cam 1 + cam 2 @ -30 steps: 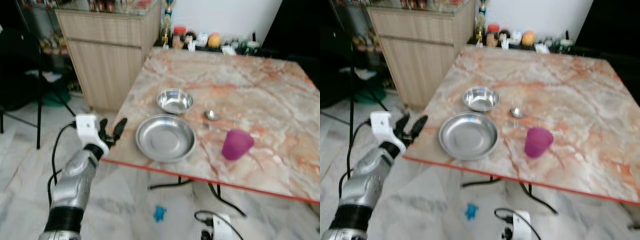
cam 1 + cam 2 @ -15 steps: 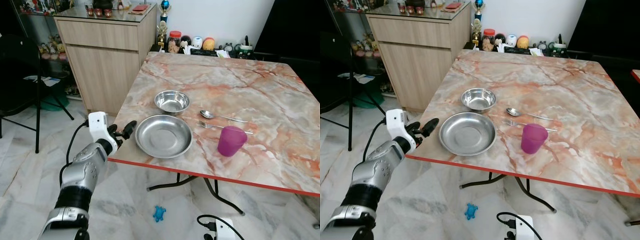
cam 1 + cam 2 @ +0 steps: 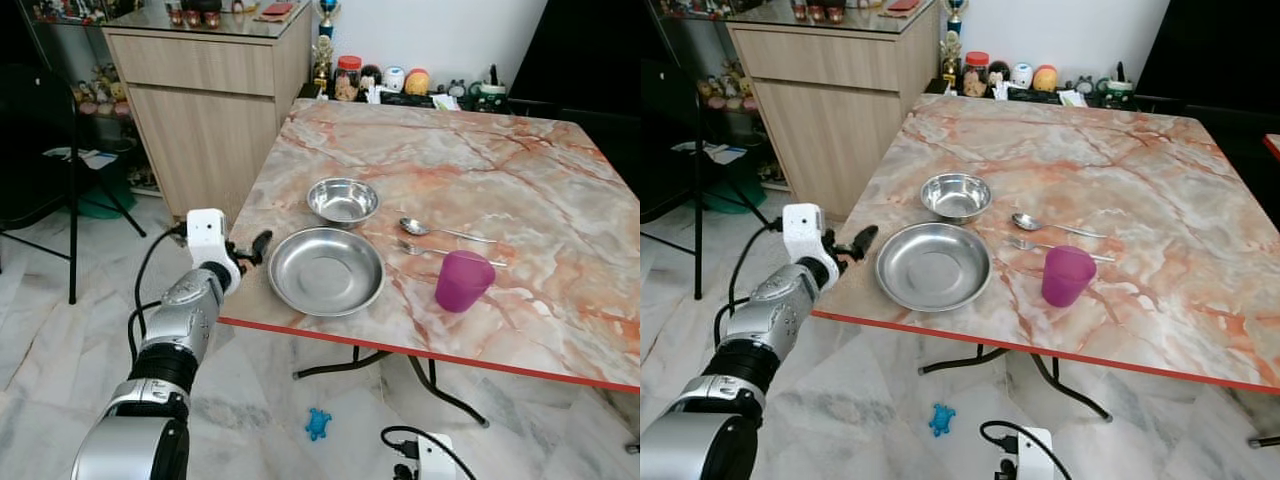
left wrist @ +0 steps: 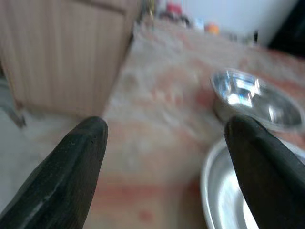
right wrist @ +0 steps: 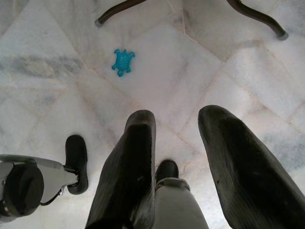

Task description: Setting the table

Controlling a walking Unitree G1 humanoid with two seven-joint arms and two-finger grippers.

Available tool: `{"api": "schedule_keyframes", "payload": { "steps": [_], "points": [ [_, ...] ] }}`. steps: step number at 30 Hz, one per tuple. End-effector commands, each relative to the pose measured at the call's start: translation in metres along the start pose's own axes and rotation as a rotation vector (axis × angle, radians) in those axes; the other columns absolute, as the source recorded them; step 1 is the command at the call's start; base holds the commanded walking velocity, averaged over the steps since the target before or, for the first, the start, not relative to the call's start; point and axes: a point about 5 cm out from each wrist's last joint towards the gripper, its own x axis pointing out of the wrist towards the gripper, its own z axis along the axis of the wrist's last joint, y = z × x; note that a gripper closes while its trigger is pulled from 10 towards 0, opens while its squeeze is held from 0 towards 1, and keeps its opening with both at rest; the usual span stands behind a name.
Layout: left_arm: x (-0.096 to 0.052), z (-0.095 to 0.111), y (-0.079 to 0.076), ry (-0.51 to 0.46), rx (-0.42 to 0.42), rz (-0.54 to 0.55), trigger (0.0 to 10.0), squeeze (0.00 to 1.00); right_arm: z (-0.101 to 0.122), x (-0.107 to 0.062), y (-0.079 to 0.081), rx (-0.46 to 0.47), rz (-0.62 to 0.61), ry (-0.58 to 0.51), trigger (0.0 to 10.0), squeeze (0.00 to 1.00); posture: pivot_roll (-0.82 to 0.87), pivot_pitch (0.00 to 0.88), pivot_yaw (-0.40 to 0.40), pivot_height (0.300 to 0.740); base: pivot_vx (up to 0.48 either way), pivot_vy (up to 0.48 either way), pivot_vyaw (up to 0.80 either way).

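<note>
- Steel plate [image 3: 326,271] lies near the front-left corner of the marble table [image 3: 520,170], just short of the red front edge.
- Small steel bowl [image 3: 343,201] sits just behind the plate, close to it. Whether the two rims touch, I cannot tell.
- Spoon [image 3: 431,230] and fork [image 3: 420,249] lie side by side to the right of the plate. Purple cup [image 3: 463,281] stands upright just in front of the fork's handle end.
- Left gripper [image 3: 247,248] held at the table's left edge, a little above the top, beside the plate and not touching it. Fingers spread apart, nothing between them.
- Left wrist view: blurred; both black fingertips [image 4: 78,157] wide apart, the plate's rim and the bowl [image 4: 255,99] seen between them, with the cabinet front beyond.
- Right wrist view looks straight down: right gripper [image 5: 183,162] hangs over the marble floor, fingers parted and empty, a small blue toy [image 5: 123,61] lying on the tiles below.
- Head views add a wooden cabinet [image 3: 205,100] left of the table and jars [image 3: 350,78] beyond its far edge.
</note>
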Motion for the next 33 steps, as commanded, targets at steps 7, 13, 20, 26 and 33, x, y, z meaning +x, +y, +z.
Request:
{"api": "schedule_keyframes", "payload": {
  "steps": [7, 13, 20, 26, 33],
  "points": [
    [-0.055, -0.014, 0.037, -0.118, 0.337, 0.058, 10.0, 0.00, 0.014, -0.007, -0.048, 0.017, -0.114, -0.175, 10.0, 0.00, 0.14, 0.002, -0.046, 0.740, 0.000, 0.000, 0.00],
    [-0.086, -0.024, 0.057, -0.126, 0.372, 0.153, 10.0, 0.00, 0.023, -0.019, -0.080, 0.010, -0.210, -0.325, 10.0, 0.00, 0.13, 0.001, -0.059, 0.740, 0.000, 0.000, 0.00],
    [-0.093, -0.013, 0.056, -0.181, 0.385, 0.190, 10.0, 0.00, -0.008, -0.031, -0.095, 0.066, -0.306, -0.268, 10.0, 0.00, 0.13, 0.000, -0.057, 0.740, 0.000, 0.000, 0.00],
    [-0.092, -0.007, 0.055, -0.214, 0.351, 0.214, 10.0, 0.00, -0.030, -0.033, -0.079, 0.090, -0.269, -0.209, 10.0, 0.00, 0.12, 0.000, -0.055, 0.740, 0.000, 0.000, 0.00],
    [-0.086, 0.001, 0.052, -0.247, 0.292, 0.238, 10.0, 0.00, -0.036, -0.031, -0.069, 0.098, -0.248, -0.163, 10.0, 0.00, 0.13, 0.000, -0.059, 0.740, 0.000, 0.000, -0.30]
  ]
}}
